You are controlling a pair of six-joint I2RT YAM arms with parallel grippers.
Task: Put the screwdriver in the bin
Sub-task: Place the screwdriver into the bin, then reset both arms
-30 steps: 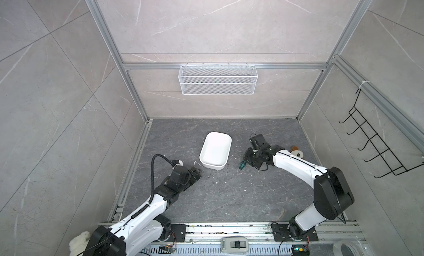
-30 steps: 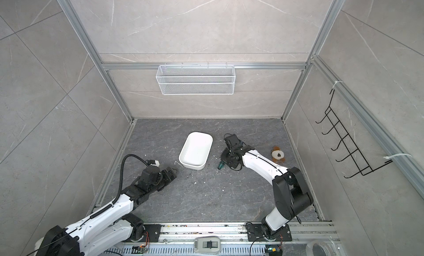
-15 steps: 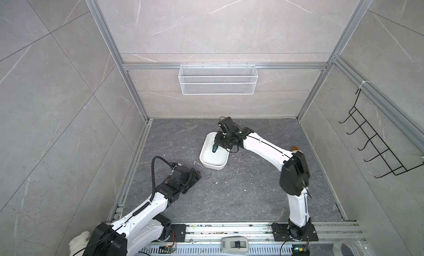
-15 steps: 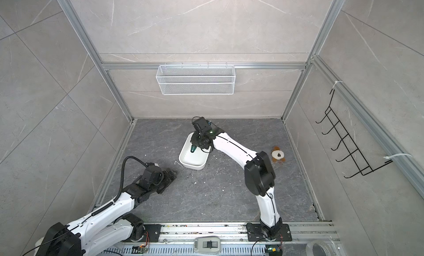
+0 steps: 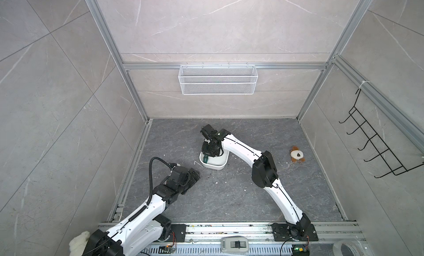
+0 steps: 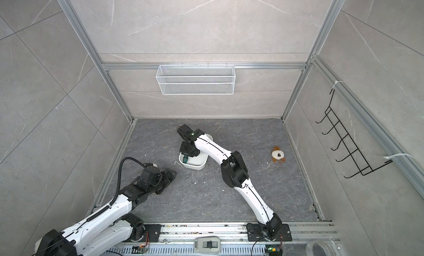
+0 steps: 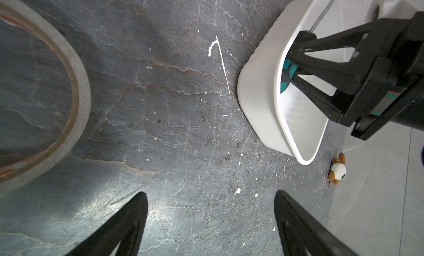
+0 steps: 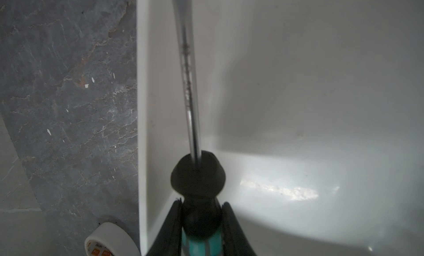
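In both top views the right pincer [image 5: 207,156] reached down into the smooth white bin [image 5: 218,166] on the dark stone tabletop [image 5: 229,197], clamped on the screwdriver [image 6: 185,160]; only a speck of green showed. A plush toy [image 5: 297,154] lay well apart.

The left wrist view added the left pincer [image 7: 211,222] spread wide over bare stone, beside a tape roll [image 7: 78,82].

The right wrist view showed the thin metal shaft running along the bin's inner wall [image 8: 158,105], the black-and-green handle squeezed between the jaws.
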